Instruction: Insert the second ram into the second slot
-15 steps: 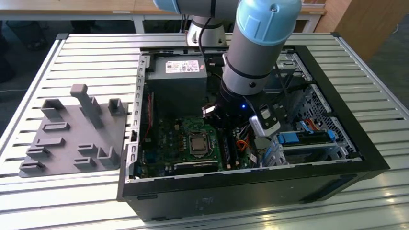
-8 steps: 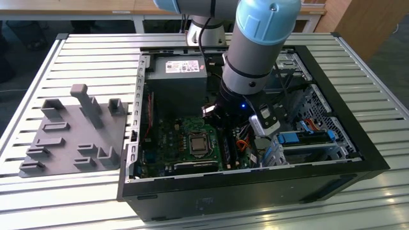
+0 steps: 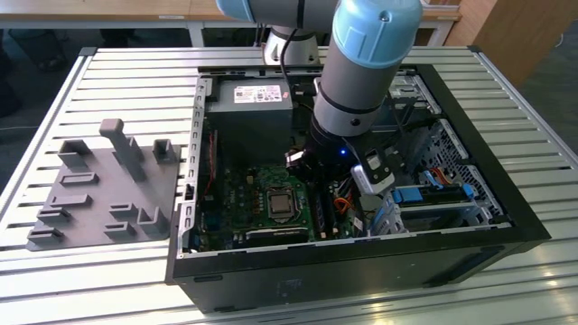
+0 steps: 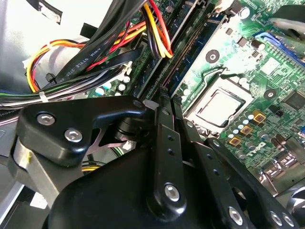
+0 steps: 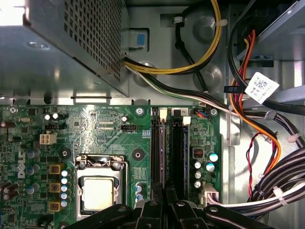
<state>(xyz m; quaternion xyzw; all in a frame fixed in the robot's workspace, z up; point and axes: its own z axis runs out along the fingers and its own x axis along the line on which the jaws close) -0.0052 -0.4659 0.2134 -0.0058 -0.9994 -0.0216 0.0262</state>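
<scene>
My gripper [image 3: 312, 170] is down inside the open computer case, around the middle of the two memory slots beside the processor socket [image 5: 101, 191]. Its black fingers [image 4: 162, 143] stand close together, shut on the second ram [image 4: 194, 53]. This is a thin blue stick standing on edge along the slot nearer the socket. In the first wrist view the gripper [image 5: 164, 199] sits over that same slot [image 5: 158, 152], and the neighbouring slot [image 5: 178, 152] looks dark. I cannot tell how deep the stick sits. The gripper [image 4: 167, 101] hides the stick's middle.
Bundles of black, yellow, orange and red cables [image 5: 257, 133] run close beside the slots. The grey power supply [image 3: 248, 112] fills the case's far corner. Blue drive-bay clips [image 3: 434, 193] lie toward the exterior view's right. A grey holder fixture [image 3: 104, 193] stands on the slatted table outside the case.
</scene>
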